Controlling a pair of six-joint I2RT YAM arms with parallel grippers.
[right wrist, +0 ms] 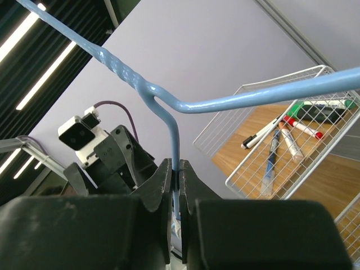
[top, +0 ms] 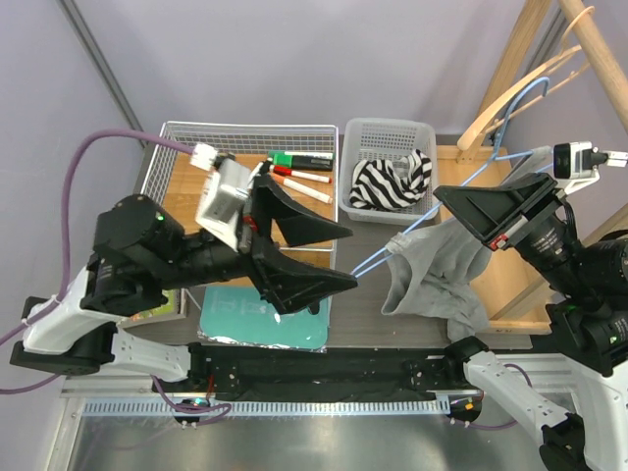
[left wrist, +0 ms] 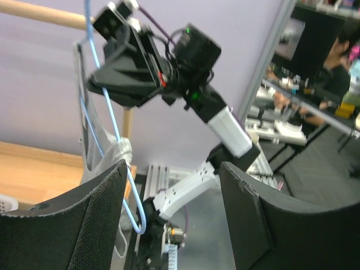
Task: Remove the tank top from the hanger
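Left arm pose: it is raised and reaches to the right from its base. The wrist is rolled so that one finger lies beyond the other in the overhead view. The left gripper (top: 351, 256) sits left of the plastic basket (top: 388, 126), on the side nearer the arm bases.
Left gripper state: the jaws are spread wide and grip nothing. The lower corner of the hanger (top: 378, 258) lies just beside the nearer fingertip; contact is unclear.
Right arm pose: it is raised, with the forearm coming in from the right. The right gripper (top: 442, 196) points left, just off the plastic basket's near right corner.
Right gripper state: the jaws are pressed together on the hanger's wire, just below the twisted neck.
Hanger: thin, glossy blue wire, twisted at the neck. It runs from the right gripper toward the left gripper, on the near side of the plastic basket.
Tank top (top: 437, 275): soft grey fabric, crumpled. It is draped on the hanger, near and right of the plastic basket.
Fingers (left wrist: 84, 225): black, broad wedges with finely dimpled pads.
Plastic basket: grey and rectangular with latticed walls. It holds a black-and-white striped cloth (top: 391, 182).
Wire basket (top: 245, 126): white metal mesh, just left of the plastic basket. Markers (top: 299, 177) lie on its wooden floor.
Teal mat (top: 245, 314): flat sheet, near and left of the plastic basket, below the left gripper.
Wooden hangers (top: 510, 88): pale curved wood, right of and beyond the plastic basket.
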